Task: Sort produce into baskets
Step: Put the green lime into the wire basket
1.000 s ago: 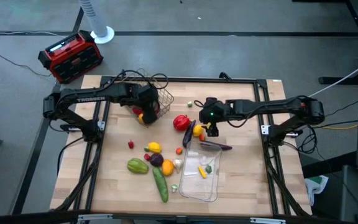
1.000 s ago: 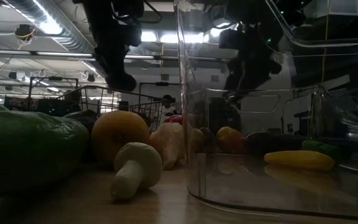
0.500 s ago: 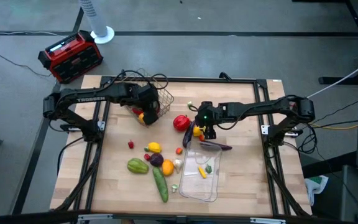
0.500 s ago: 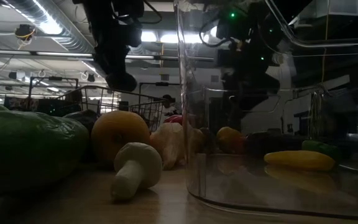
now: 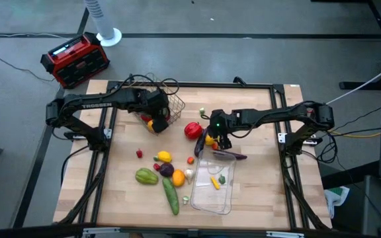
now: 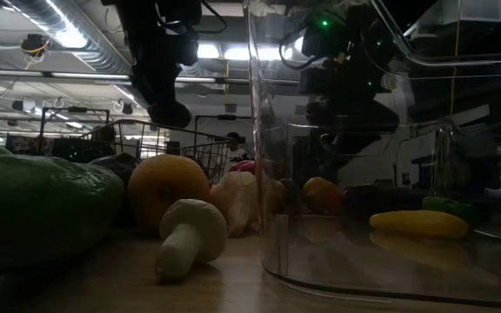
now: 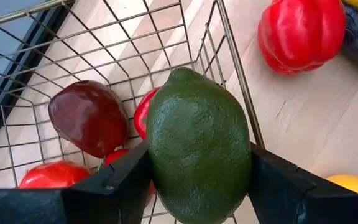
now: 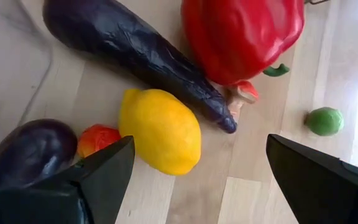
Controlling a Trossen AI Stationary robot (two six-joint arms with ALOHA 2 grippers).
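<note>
Left gripper [image 7: 197,186] grips a green lime [image 7: 197,146] over the wire basket [image 7: 229,62]; release it well inside. Right gripper [image 8: 194,180], jaws wide and empty, should straddle the lemon [image 8: 160,130] beside the long eggplant.

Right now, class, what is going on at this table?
A two-armed robot is sorting toy produce. The left gripper holds a green lime over the wire basket, which already holds red fruits. The right gripper hangs open above a yellow lemon beside the red pepper. The clear tray holds a few pieces.
</note>
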